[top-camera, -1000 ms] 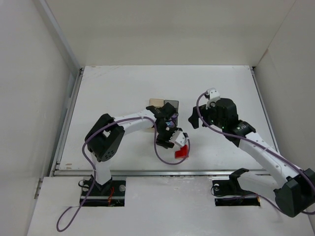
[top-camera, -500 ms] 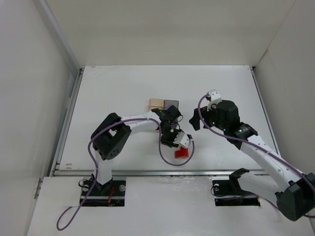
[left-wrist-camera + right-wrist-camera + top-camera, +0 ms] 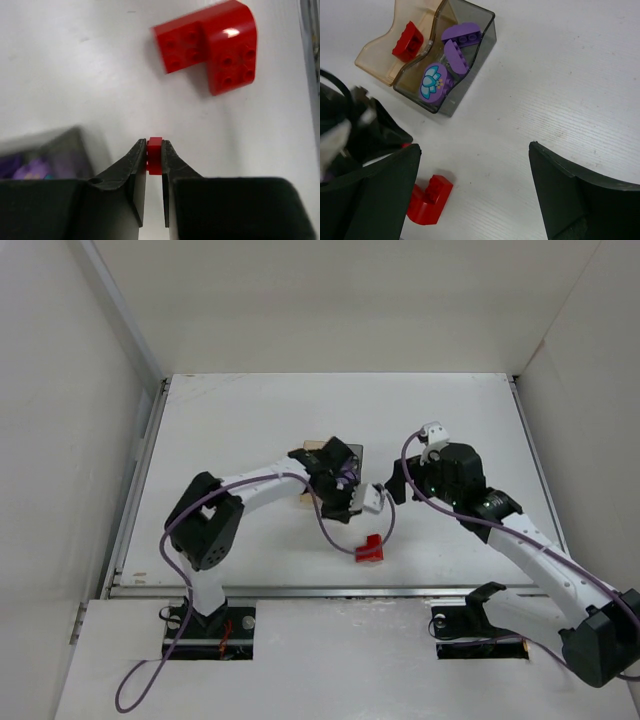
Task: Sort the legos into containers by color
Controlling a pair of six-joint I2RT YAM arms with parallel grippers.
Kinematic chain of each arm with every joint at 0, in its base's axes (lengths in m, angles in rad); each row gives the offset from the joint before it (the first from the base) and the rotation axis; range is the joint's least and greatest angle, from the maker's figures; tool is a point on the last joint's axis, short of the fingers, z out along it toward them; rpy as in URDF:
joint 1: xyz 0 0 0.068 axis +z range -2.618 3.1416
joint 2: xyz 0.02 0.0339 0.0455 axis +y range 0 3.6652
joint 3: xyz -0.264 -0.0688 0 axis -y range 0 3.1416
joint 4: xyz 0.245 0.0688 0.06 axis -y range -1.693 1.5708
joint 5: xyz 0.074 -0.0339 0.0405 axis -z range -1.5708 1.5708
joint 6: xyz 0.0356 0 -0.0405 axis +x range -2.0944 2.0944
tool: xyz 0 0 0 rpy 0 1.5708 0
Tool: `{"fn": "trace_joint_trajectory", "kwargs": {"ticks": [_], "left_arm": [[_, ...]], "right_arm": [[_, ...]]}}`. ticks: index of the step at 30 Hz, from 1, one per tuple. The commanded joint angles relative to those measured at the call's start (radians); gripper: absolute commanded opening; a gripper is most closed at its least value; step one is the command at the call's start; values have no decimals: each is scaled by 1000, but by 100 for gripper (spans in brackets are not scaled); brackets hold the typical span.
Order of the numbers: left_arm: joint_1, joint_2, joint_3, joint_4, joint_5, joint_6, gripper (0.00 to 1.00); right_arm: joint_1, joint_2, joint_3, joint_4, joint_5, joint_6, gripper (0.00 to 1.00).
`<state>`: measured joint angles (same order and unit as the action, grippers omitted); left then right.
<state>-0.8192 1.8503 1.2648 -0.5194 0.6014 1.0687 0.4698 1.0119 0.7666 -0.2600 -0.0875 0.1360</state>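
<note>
Red tiny brick (image 3: 155,156) clamped in left jaws; right jaws spread wide, seemingly empty.

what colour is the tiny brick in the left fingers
Red brick, best in left wrist view.

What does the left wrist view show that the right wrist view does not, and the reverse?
Only the left wrist view shows the left end effector shut on a tiny red brick. Only the right wrist view shows the orange bin with a red brick inside, three purple pieces in the grey bin, and the open right end effector. Both show the L-shaped red brick lying on the white table, and the grey bin, though the left wrist view catches only its blurred corner.
</note>
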Motion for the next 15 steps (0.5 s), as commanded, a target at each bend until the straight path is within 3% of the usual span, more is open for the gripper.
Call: {"fn": "trace_joint_trajectory", "kwargs": {"ticks": [1, 2, 3, 7, 10, 15], "left_arm": [[100, -157, 68, 37, 119, -261, 0], [124, -202, 68, 74, 120, -344, 0], [168, -224, 59, 169, 120, -518, 0], [250, -309, -37, 378, -61, -804, 0], [281, -309, -93, 461, -192, -855, 0], [301, -287, -134, 528, -275, -823, 2]], "right_arm": [[26, -24, 59, -5, 77, 60, 94], [38, -24, 59, -15, 122, 77, 94], [49, -15, 59, -27, 141, 94, 94], [49, 7, 50, -38, 161, 158, 94], [49, 16, 39, -28, 126, 183, 94], [59, 37, 51, -28, 126, 183, 94]]}}
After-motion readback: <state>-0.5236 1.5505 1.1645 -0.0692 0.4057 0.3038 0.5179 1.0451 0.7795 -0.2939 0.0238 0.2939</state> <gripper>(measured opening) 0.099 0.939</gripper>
